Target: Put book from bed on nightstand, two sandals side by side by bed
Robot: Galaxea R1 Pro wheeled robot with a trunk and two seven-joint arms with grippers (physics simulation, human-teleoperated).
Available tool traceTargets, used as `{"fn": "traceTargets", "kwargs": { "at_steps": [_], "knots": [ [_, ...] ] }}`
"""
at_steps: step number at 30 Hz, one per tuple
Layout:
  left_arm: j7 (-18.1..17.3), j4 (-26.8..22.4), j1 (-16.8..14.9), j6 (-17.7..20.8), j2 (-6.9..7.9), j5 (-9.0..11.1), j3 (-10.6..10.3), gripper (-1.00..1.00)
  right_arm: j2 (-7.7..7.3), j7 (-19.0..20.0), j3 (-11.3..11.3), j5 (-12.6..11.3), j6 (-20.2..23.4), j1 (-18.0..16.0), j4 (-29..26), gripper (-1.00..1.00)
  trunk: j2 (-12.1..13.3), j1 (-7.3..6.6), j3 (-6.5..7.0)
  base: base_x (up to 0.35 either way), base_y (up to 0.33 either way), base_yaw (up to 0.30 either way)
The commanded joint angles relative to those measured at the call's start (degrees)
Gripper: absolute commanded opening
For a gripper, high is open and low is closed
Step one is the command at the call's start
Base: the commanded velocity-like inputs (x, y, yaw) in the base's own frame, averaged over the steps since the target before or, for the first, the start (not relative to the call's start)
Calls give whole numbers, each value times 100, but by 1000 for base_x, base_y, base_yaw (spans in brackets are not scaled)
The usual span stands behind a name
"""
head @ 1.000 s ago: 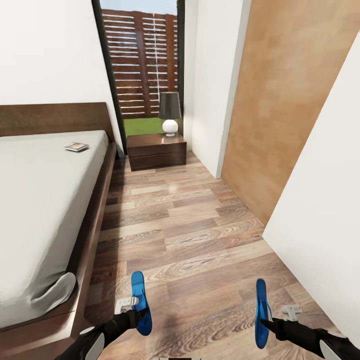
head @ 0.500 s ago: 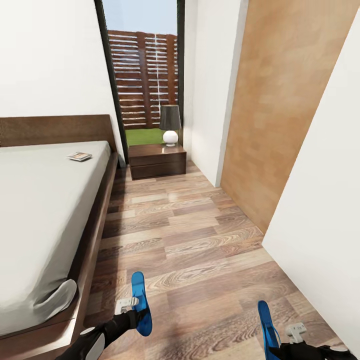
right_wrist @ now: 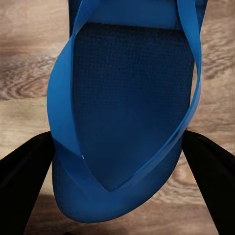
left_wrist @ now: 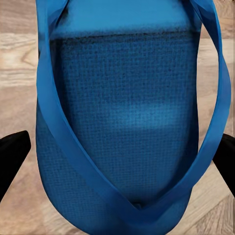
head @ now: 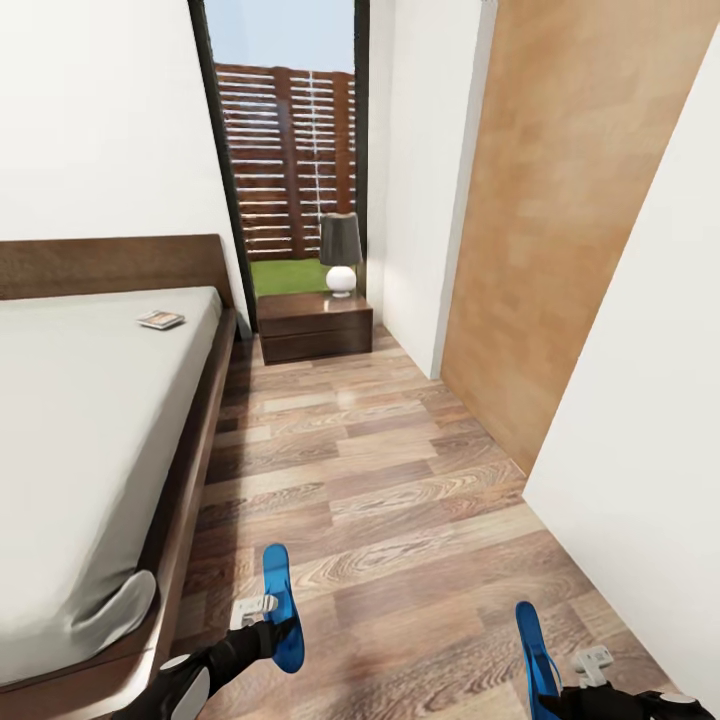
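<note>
Two bright blue sandals are carried above the wood floor. My left gripper (head: 280, 630) is shut on the toe end of one sandal (head: 277, 585), close to the bed (head: 90, 420). My right gripper (head: 550, 692) is shut on the other sandal (head: 530, 645) at the lower right. In the left wrist view, black fingers (left_wrist: 12, 152) flank the sandal (left_wrist: 127, 122). The right wrist view shows its fingers (right_wrist: 24, 176) clamping the sandal (right_wrist: 127, 107) the same way. The book (head: 160, 320) lies on the mattress near the headboard. A dark nightstand (head: 315, 325) stands beyond the bed's head.
A lamp (head: 340, 250) with a dark shade stands on the nightstand before a tall window. A tan wood-panelled wall (head: 560, 230) and a white wall (head: 650, 420) close the aisle on the right. Plank floor (head: 380, 470) runs between bed and walls.
The head view has shifted, so the room sits lower in the picture. My right gripper and its sandal have dropped toward the picture's bottom edge. The left gripper keeps its place.
</note>
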Motion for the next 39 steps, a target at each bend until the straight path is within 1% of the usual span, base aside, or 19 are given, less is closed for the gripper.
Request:
{"fn": "traceTargets", "kwargs": {
  "at_steps": [1,7,8,9,10,14,15,18,29,34,39],
  "knots": [
    [-32,5,-4,17,-1,28,18,-100,-5,14,17,-60,56,1,-9,-100,40,-24,13,0,0,0],
    [-33,5,-2,17,-1,36,18,-100,-6,28,14,-64,50,-4,-27,-100,40,-24,13,0,0,0],
    [-33,5,-2,17,-1,36,18,-100,-6,79,16,-68,26,-2,-47,-100,40,-24,13,0,0,0],
    [-33,5,-2,17,-1,36,18,-100,-6,225,17,-78,-26,-3,-61,-100,40,-24,13,0,0,0],
    [-33,5,-3,17,-1,37,18,-100,-6,484,17,-85,-81,-3,-67,-100,40,-24,13,0,0,0],
    [-33,37,-4,17,-1,37,18,-100,-14,1877,12,-92,-180,-3,-29,-100,40,-24,13,0,0,0],
    [-33,91,-3,12,-4,32,18,-100,-15,2070,8,-81,-196,-4,-18,-100,40,-24,13,0,0,0],
    [-33,120,-2,9,-8,29,18,-100,-15,2162,4,-72,-219,-2,-2,-100,40,-24,13,0,0,0],
    [-33,130,-4,8,-11,30,18,-100,-13,2168,-18,-70,-234,-2,25,-100,40,-24,13,0,0,0],
    [-33,136,-3,8,-18,36,18,-100,-7,2168,-51,-72,-241,-1,252,-100,40,-24,13,0,0,0],
    [-33,137,-2,8,-21,36,18,-100,-6,2159,-62,-76,-243,-1,308,-100,40,-24,13,0,0,0]
  ]
}}
